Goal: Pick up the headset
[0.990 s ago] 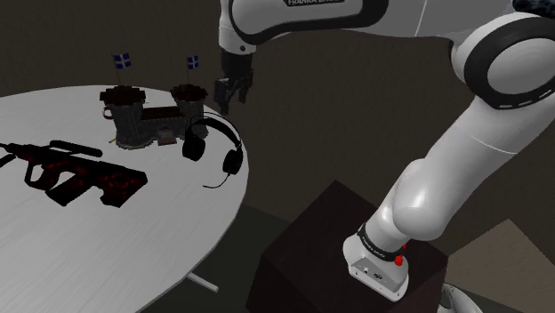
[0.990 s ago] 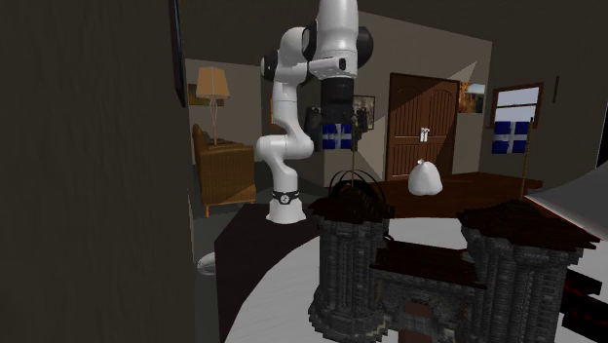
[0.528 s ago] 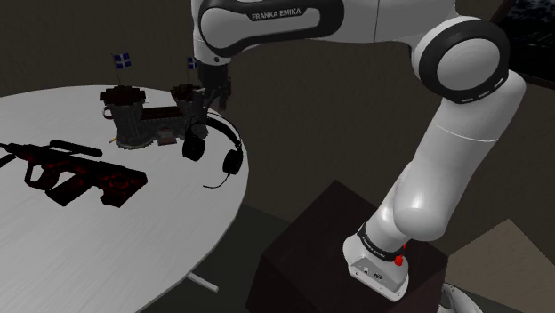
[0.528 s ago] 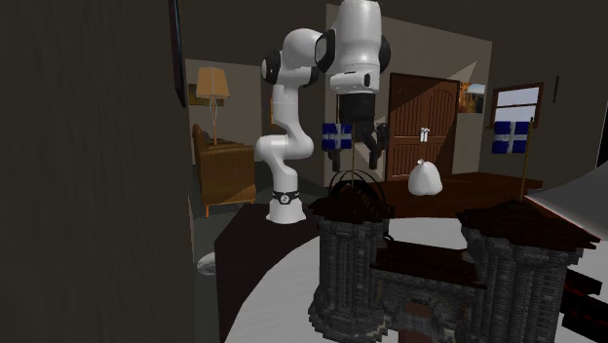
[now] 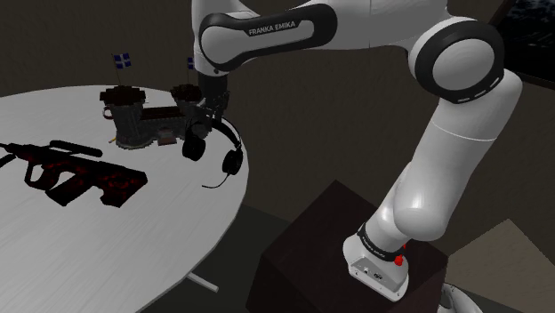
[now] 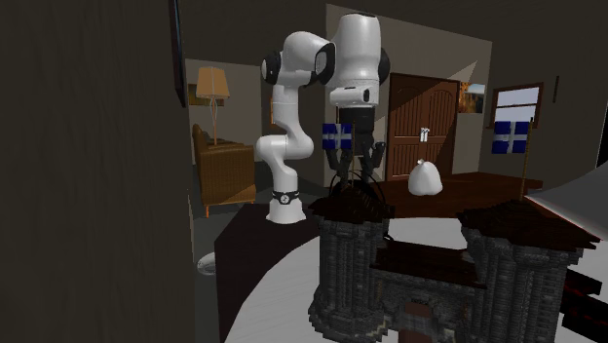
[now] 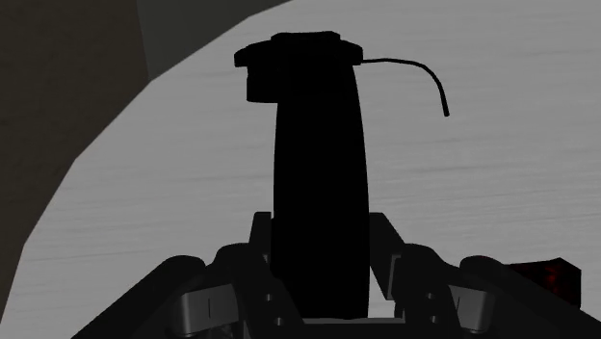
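The jaws have come down over the headset (image 7: 319, 164). Its band now sits between them, spread and not yet pinching, so closing looks next.

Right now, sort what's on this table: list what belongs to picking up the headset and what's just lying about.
For the job:
- headset, black, lying near the edge of the table
- hand, open, down astride the headband

Just lying about:
- toy castle with two flags
- black gun with red marks
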`<action>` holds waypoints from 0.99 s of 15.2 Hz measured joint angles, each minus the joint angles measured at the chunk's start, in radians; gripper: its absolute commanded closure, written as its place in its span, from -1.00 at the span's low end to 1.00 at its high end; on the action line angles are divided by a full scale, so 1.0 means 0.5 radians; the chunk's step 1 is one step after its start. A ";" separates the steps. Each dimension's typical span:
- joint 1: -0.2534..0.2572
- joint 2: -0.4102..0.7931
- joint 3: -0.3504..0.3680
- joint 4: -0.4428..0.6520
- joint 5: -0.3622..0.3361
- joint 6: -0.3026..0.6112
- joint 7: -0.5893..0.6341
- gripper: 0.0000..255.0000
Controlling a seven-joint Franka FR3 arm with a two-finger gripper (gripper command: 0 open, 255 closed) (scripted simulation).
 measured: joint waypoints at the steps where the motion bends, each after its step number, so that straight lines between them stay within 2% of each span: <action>1: 0.000 0.000 0.000 0.000 0.000 0.001 0.000 1.00; 8: -0.001 -0.001 -0.001 -0.002 -0.001 0.005 -0.001 1.00; 15: 0.002 -0.027 0.003 0.113 0.006 -0.140 0.001 1.00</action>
